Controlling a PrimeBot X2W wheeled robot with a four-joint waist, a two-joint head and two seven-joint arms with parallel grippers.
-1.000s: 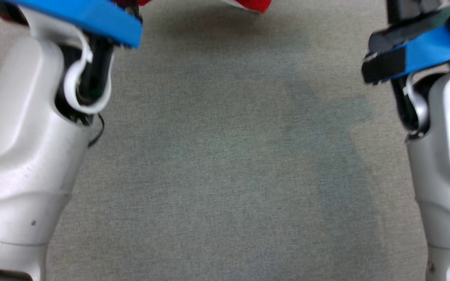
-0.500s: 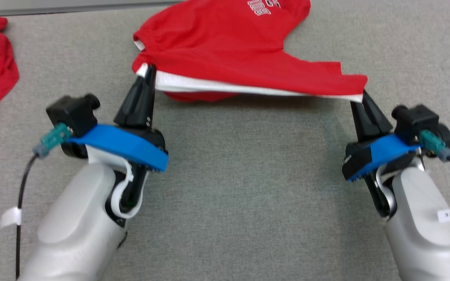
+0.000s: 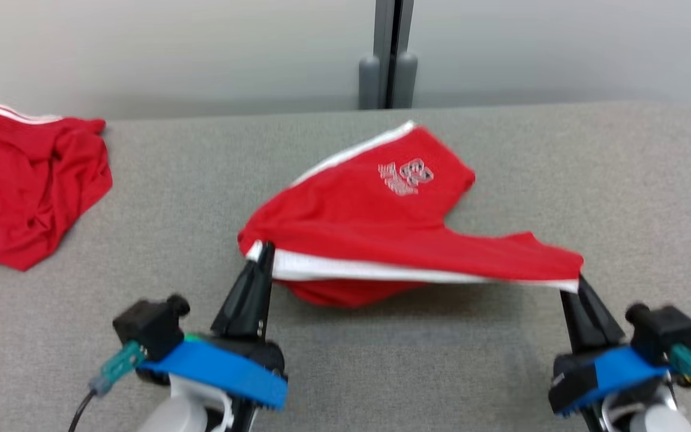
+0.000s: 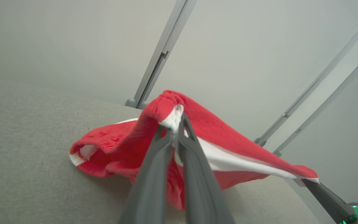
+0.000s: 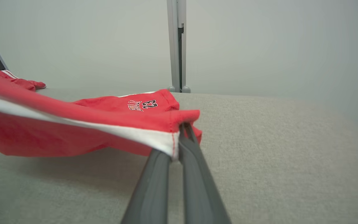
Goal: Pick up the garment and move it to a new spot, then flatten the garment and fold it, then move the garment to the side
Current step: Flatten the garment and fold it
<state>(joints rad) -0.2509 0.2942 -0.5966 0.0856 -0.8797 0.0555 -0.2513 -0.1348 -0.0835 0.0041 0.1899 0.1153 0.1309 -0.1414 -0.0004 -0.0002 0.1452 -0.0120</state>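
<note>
Grey cloth covered the table (image 3: 381, 384), and a pale wall (image 3: 141, 48) with a grey post (image 3: 388, 60) stood behind it. The left gripper (image 3: 263, 252) had both dark fingers pressed together on one corner of the red garment (image 3: 381, 222), pinching its white band (image 3: 351, 271). The right gripper (image 3: 578, 283) was clamped in the same way on the opposite end of that band. Between the two grippers the band was stretched almost straight, above the table, with a shadow under it. From this lifted edge the garment sloped down and away from the robot. Its far part, with a small print (image 3: 405, 177) reading 23, seemed to rest on the table, though the blurred head view did not make this sure. Far to the left a second red garment (image 3: 27, 180) lay crumpled, well apart from the first.
</note>
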